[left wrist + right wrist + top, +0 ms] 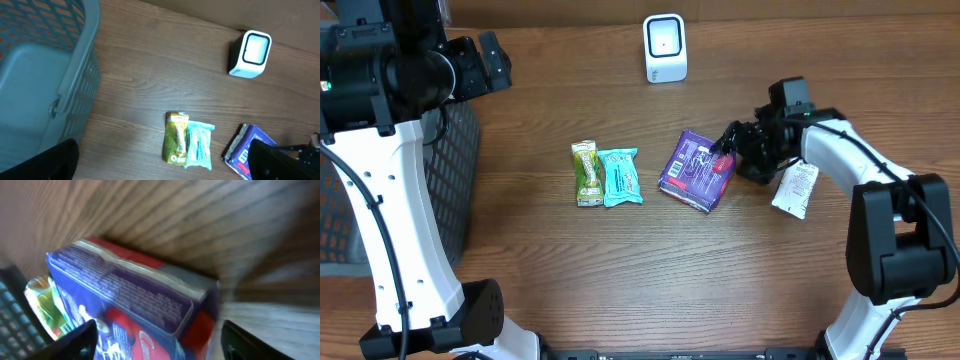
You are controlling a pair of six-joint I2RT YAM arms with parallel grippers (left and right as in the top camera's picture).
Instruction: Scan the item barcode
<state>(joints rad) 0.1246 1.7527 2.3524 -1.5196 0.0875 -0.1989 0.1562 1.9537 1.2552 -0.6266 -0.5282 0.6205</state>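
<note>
White sachet [796, 188] lies nearest, on the wooden bench [620, 280], partly under the right arm [840, 150]. Just beyond it the right gripper [728, 142] sits low at the right edge of the purple pack [697, 170], which lies flat mid-bench. The wrist view shows its fingers [75, 342] spread wide with the pack between them; whether they touch it cannot be told. Left of the pack, apart from it, a green bar [585, 172] and a teal bar [620, 177] lie side by side, touching. A grey mesh basket [455, 170] stands at the left edge. Over its far end the left gripper [498, 62] hangs with jaws fully apart, holding nothing. Farthest back sits the white scanner [665, 47], well apart from the pack.
</note>
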